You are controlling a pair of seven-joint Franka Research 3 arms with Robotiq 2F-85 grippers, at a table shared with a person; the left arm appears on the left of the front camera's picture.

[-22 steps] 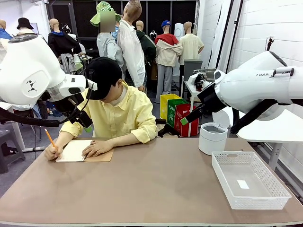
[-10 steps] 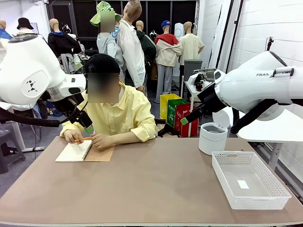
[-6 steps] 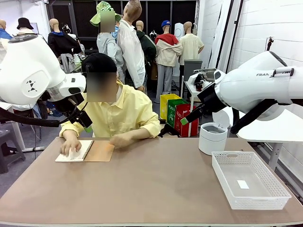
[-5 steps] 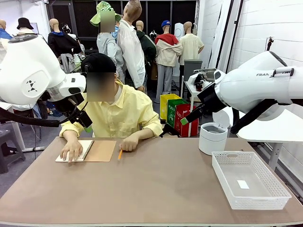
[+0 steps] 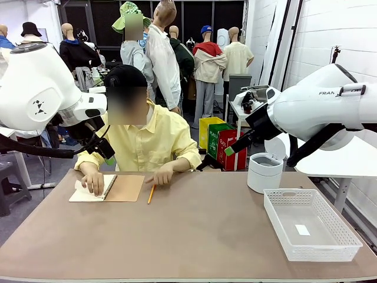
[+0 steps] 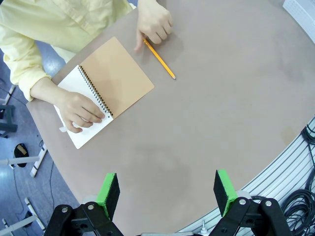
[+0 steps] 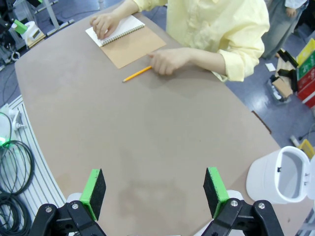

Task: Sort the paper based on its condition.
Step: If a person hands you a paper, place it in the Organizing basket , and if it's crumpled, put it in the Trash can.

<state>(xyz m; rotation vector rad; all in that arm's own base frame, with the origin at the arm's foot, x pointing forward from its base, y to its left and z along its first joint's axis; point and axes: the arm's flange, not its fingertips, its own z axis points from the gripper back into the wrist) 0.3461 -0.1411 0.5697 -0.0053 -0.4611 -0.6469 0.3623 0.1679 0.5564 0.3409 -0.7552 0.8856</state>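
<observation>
Once the person had laid the pencil (image 5: 151, 193) down beside the notebook (image 5: 125, 187), a hand (image 5: 91, 184) pressed the paper (image 6: 86, 136) bound in it at the worktop's (image 5: 194, 236) far left, perhaps to tear a sheet out. With nothing to sort yet, my left fingers (image 6: 167, 189) and right fingers (image 7: 155, 191) hung wide.

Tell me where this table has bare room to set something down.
Bare: the table's middle and near edge, from the pencil across to the white basket, and the near-left corner, robot-side of the notebook. Crowded: far left, around the person's hands, notebook and pencil.
</observation>
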